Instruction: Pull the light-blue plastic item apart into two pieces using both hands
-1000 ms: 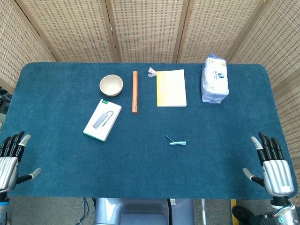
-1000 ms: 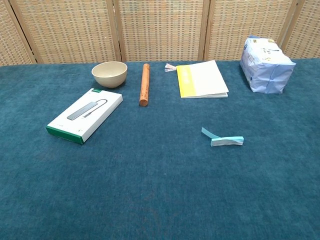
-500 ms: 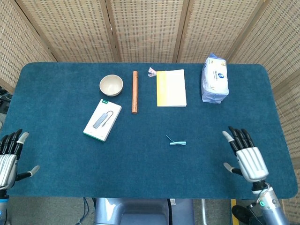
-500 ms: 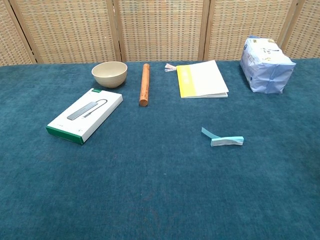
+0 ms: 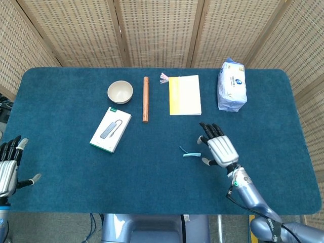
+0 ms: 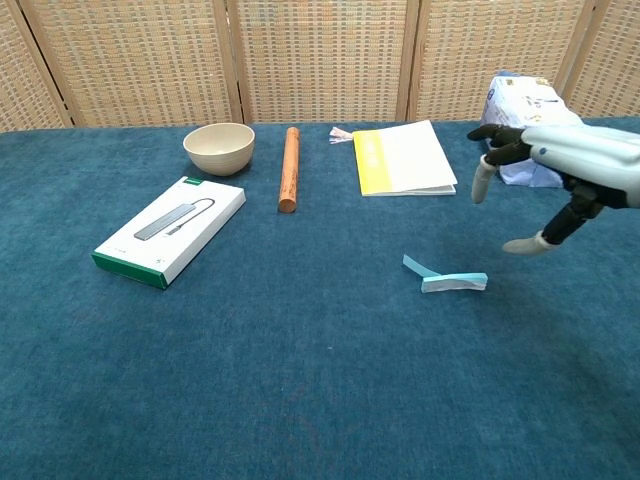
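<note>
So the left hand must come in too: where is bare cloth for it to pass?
Bare blue cloth runs along the near edge, from the left hand past the white flat box to the light-blue plastic item. The right hand crowds that item's far side, and the far row from the cream bowl to the yellow-and-white booklet is crowded.

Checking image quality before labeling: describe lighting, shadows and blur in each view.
Head view: even, soft light, no glare, only faint shadows; the blue item is small but sharp. Chest view: equally even light; the right robot hand looks slightly soft and is cut by the frame edge, while the bowl is crisp.
</note>
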